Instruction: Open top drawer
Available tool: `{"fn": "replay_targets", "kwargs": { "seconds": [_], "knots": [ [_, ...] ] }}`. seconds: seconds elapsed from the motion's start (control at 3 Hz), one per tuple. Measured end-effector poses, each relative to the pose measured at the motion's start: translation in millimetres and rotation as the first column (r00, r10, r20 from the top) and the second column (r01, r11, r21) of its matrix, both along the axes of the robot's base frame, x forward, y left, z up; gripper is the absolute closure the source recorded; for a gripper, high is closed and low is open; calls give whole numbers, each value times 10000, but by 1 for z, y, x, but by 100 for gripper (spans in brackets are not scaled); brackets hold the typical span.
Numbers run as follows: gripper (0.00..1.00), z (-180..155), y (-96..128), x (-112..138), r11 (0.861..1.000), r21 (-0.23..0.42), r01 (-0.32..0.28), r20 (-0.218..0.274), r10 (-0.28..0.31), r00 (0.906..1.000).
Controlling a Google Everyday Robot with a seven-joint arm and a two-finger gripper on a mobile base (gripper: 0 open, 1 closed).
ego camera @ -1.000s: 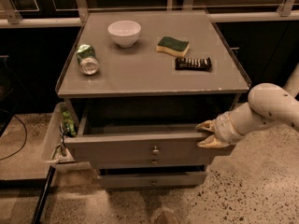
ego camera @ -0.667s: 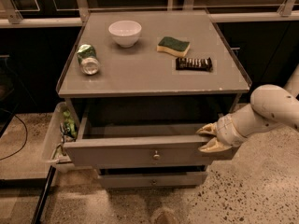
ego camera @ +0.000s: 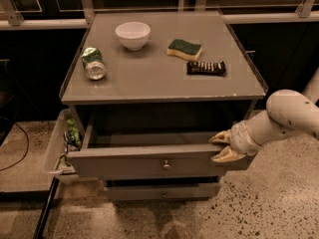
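The wide grey flat-fronted top drawer (ego camera: 149, 164) with its small round metal knob (ego camera: 166, 165) stands partly pulled out below the grey bench (ego camera: 159, 81) top. The cream two-fingered hand (ego camera: 218, 148) loosely straddles the drawer front's right end, right of the knob. The hand is still, its jaws opening.

Dim warm light, dark shadow in top drawer (ego camera: 149, 166), gripper (ego camera: 213, 149) pale at its right end
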State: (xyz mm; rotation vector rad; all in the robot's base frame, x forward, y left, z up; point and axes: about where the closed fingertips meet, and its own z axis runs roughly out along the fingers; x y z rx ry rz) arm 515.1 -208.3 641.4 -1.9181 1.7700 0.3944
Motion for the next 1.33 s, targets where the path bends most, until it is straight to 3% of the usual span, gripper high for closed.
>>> {"fn": "replay_targets", "kwargs": {
  "seconds": [0.67,1.0,1.33],
  "knots": [
    [14,-6,12,4,9995,1,-303,-258,303,9992],
    [15,-21,30,-10,9973,-133,-720,-620,710,9955],
    [38,-14,29,-37,9966,-346,-752,-481,735,9961]
  ]
}}
